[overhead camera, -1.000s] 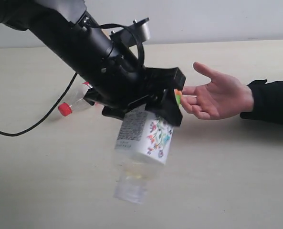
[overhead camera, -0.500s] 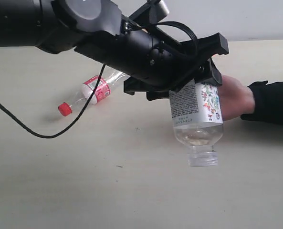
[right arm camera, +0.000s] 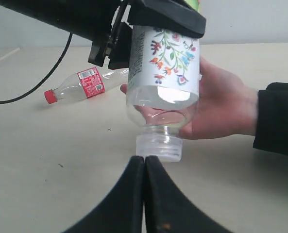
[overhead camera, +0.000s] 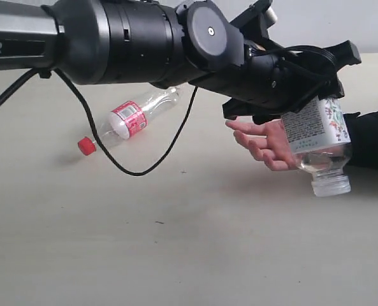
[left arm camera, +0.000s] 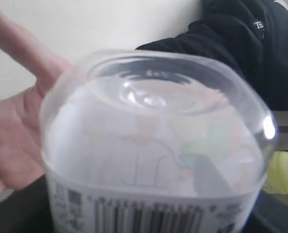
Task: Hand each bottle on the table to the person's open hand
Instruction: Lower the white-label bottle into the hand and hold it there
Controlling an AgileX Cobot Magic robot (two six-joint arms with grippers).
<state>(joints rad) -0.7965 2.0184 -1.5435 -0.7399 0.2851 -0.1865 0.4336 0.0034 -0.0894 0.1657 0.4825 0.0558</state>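
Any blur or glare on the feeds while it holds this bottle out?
Left wrist view: the held bottle fills the frame, soft-focused, with a glare spot on its edge. Exterior view: sharp, faint shadow under the hand. Right wrist view: label crisp, right gripper a dark silhouette.

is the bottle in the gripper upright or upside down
Upside down: the printed-label bottle hangs in the left gripper, white cap lowest.

Inverted bottle (overhead camera: 316, 140) before hand (overhead camera: 265, 141) (lying bottle (overhead camera: 128, 119) far left).
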